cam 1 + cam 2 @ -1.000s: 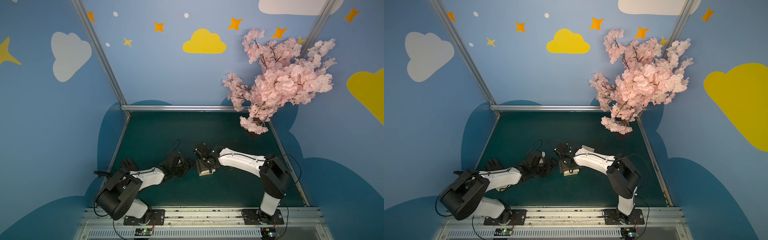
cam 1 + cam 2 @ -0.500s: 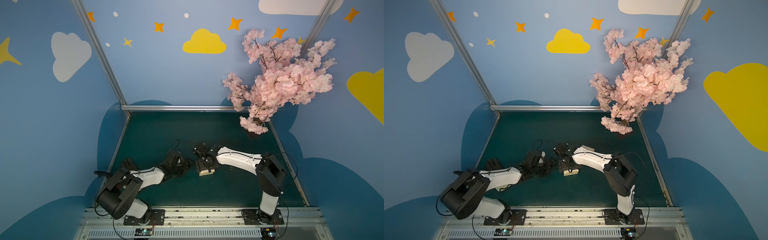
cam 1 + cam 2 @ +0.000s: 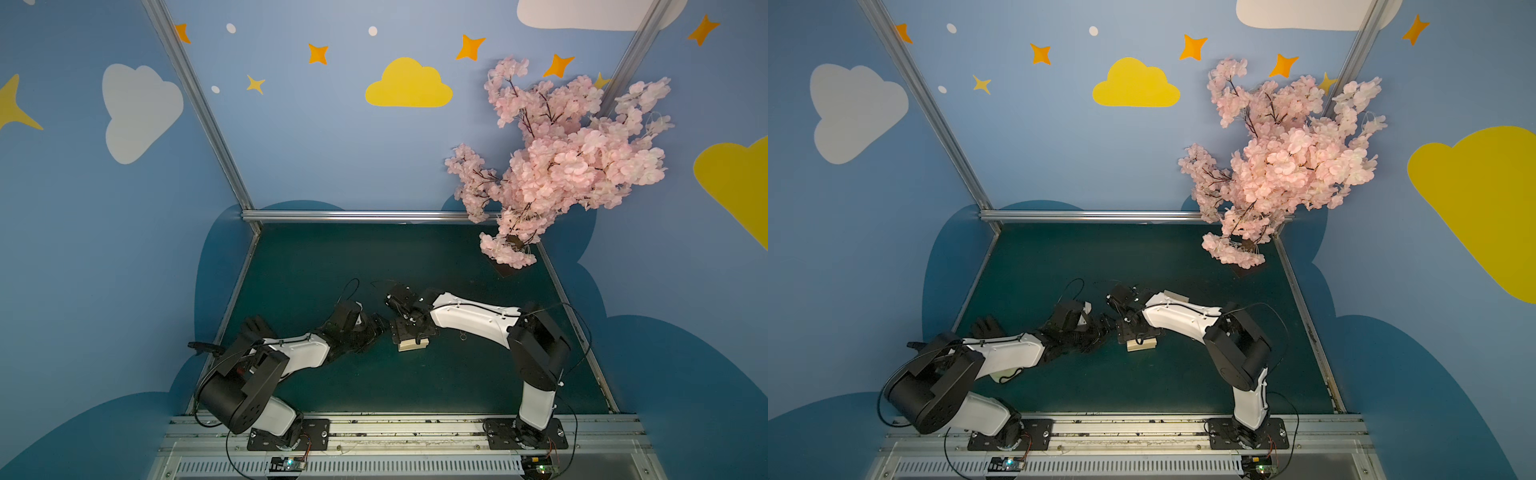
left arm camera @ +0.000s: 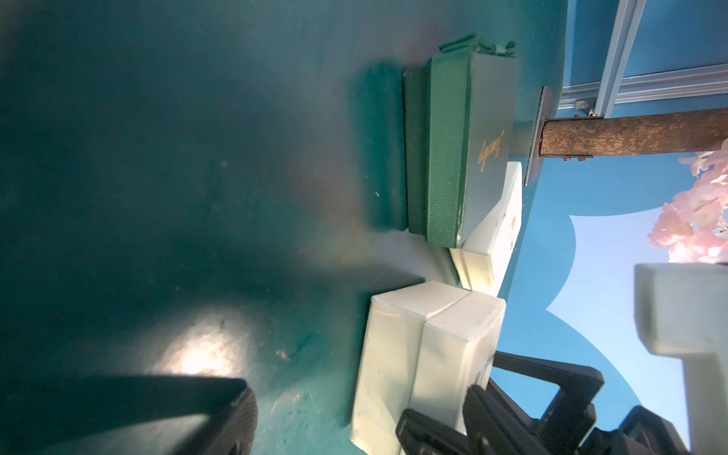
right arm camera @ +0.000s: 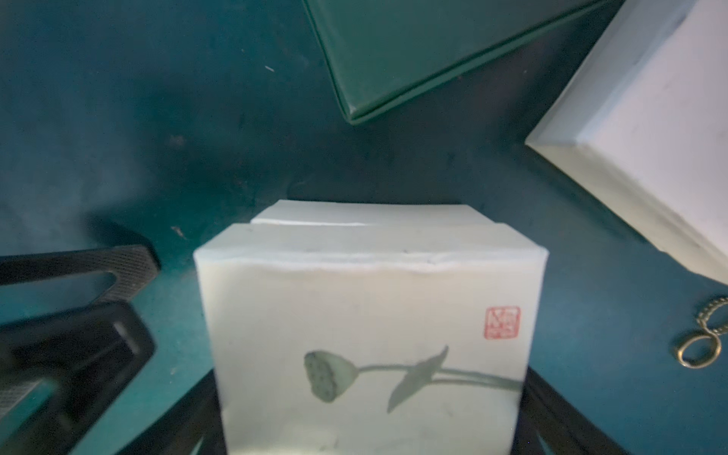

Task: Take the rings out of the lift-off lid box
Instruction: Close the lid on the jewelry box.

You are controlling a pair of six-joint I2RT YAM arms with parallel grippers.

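The lift-off lid box (image 3: 411,344) (image 3: 1141,345) is cream with a lotus print (image 5: 370,315) and stands on the green mat with its lid on. My right gripper (image 3: 411,332) (image 5: 370,413) reaches down over it, and its two fingers lie flat against opposite sides of the lid. My left gripper (image 3: 380,328) (image 3: 1104,328) is open, rolled on its side just left of the box, one finger (image 4: 212,413) on the mat. Two small metal rings (image 5: 699,346) lie touching on the mat right of the box, one showing in a top view (image 3: 462,337).
A dark green box (image 4: 445,149) (image 5: 433,51) and a plain white box (image 4: 492,236) (image 5: 650,138) stand just behind the lotus box, mostly under my right arm in the top views. A pink blossom tree (image 3: 561,166) fills the back right corner. A black glove-like thing (image 3: 257,326) lies beside my left arm.
My right arm's elbow has swung a little to the left while its gripper stays over the box. The box has not moved, and the left arm's elbow has shifted slightly to the right while its gripper stays in place.
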